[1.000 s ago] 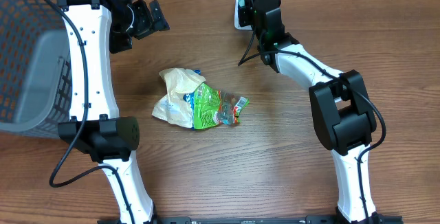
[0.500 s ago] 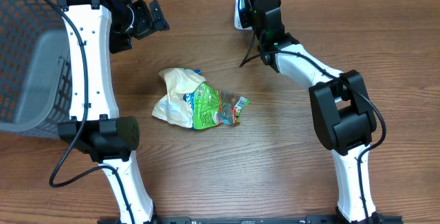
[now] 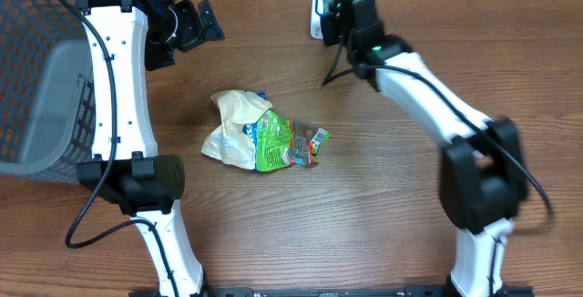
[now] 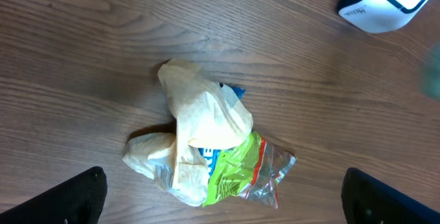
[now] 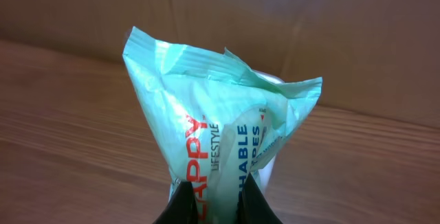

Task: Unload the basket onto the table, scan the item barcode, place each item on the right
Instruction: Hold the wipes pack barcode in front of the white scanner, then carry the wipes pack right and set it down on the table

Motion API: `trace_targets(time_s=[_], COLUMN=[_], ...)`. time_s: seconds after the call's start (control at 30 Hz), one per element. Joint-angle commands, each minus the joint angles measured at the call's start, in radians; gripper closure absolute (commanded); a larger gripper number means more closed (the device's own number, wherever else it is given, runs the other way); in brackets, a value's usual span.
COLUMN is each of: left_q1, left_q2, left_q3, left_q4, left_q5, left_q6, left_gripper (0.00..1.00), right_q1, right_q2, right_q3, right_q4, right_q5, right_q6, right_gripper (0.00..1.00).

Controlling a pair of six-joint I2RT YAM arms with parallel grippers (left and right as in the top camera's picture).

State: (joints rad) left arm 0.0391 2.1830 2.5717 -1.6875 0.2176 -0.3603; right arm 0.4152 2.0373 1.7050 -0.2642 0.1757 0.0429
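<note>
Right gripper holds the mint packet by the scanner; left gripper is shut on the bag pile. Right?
No. The left gripper is open and holds nothing; the bag pile lies untouched below it, as the left wrist view shows. The rest holds.

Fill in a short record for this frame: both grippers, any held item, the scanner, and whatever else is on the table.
left gripper: open, empty, above the table
right gripper: shut on the mint-green packet, next to the scanner
mint-green packet: upright in the jaws, no barcode visible
scanner: white, at the table's far edge
bag heap: crumpled, mid-table, untouched
basket: grey mesh, at the left edge
</note>
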Motion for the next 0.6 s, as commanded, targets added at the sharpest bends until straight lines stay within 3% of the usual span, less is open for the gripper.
trace_targets(time_s=[0.0, 0.1, 0.27, 0.43, 0.57], left_q1=[-0.008, -0.008, -0.008, -0.008, -0.008], left_q2=[0.005, 0.005, 0.005, 0.005, 0.005], left_q3=[0.0, 0.0, 0.0, 0.0, 0.0], left_q4=[-0.002, -0.002, -0.002, -0.002, -0.002], left_q5=[0.011, 0.011, 0.011, 0.011, 0.011], left_q6=[0.016, 0.016, 0.016, 0.016, 0.016], left_gripper=[0.0, 0.0, 0.0, 0.0, 0.0], right_q1=[-0.013, -0.032, -0.115, -0.248, -0.335], right_q2=[-0.221, -0.34, -0.491, -0.503, -0.47], right_q3=[0.018, 0.018, 0.018, 0.013, -0.034], right_q4=[-0.098, -0.264, -0.584, -0.884, -0.98], right_q5=[-0.02, -0.02, -0.021, -0.021, -0.021], right_q6=[0.089, 0.098, 0.265, 0.381, 0.381], right_gripper=[0.96, 0.96, 0.96, 0.96, 0.96])
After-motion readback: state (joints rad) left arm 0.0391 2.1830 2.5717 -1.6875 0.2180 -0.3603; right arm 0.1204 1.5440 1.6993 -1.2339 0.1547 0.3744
